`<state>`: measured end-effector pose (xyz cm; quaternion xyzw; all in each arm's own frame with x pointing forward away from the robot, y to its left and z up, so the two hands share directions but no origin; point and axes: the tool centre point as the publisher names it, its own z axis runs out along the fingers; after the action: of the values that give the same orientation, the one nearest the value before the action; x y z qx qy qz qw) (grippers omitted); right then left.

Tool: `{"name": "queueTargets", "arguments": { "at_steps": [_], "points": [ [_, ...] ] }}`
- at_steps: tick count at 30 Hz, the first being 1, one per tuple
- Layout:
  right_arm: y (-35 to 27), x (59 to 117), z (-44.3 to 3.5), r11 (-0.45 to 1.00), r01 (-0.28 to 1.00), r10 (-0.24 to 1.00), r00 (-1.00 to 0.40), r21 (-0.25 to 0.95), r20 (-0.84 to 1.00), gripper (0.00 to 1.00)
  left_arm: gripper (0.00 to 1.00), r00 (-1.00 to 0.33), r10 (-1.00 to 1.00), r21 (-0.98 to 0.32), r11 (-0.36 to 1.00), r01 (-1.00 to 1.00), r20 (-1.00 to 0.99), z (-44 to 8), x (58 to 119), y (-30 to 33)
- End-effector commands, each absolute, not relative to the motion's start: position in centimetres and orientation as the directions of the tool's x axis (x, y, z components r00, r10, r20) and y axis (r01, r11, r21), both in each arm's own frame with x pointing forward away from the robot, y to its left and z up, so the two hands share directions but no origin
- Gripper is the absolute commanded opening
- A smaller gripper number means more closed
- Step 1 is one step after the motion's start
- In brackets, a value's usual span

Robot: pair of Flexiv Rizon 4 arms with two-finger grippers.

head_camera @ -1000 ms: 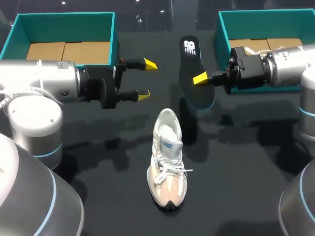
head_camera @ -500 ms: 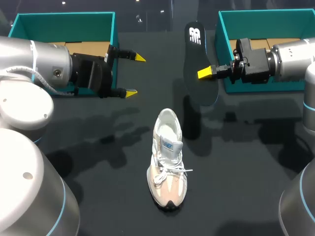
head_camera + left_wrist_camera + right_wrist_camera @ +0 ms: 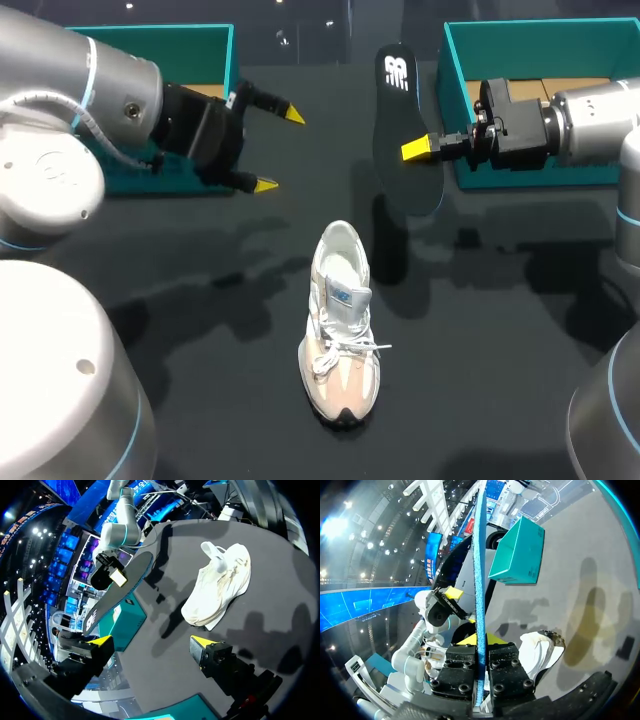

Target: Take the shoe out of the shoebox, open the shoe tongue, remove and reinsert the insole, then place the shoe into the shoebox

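Table (image 3: 500, 400): dark matte top, level, with soft shadows across its middle and right side. Teal box (image 3: 140, 45) at the far left corner: open-topped, upright, standing on the table near its far edge, partly hidden in the head view.

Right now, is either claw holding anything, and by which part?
The right claw pinches the black insole at its side edge, about mid-length. The left claw is open and empty.

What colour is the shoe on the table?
The shoe is white with a beige toe, clearest in the head view.
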<state>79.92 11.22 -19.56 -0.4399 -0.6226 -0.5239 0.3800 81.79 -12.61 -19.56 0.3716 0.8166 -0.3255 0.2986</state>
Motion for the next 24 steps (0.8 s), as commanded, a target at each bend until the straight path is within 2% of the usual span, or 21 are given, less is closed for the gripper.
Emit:
{"name": "queueTargets", "arguments": {
  "at_steps": [1,6,12,24],
  "points": [
    [11.0,79.6,-19.5,0.044,0.935,0.123,-0.356,0.353,0.927,0.0,1.0,-0.649,0.375,-0.361,0.6,0.714,-0.662,-20.1,81.6,-12.5],
    [10.4,79.3,-19.7,-0.048,0.896,0.151,-0.431,0.442,0.89,0.0,1.0,-0.802,0.3,-0.364,0.77,0.523,-0.517,-21.6,79.9,-11.2],
    [11.1,79.9,-20.2,-0.071,0.848,0.149,-0.512,0.525,0.846,0.0,1.0,-0.896,0.193,-0.34,0.876,0.34,-0.399,-23.3,79.0,-10.0],
    [13.2,80.4,-21.7,-0.058,0.82,0.129,-0.56,0.57,0.819,0.0,1.0,-0.976,0.093,-0.304,0.941,0.151,-0.199,-29.1,78.2,-10.5]
  ]
}}
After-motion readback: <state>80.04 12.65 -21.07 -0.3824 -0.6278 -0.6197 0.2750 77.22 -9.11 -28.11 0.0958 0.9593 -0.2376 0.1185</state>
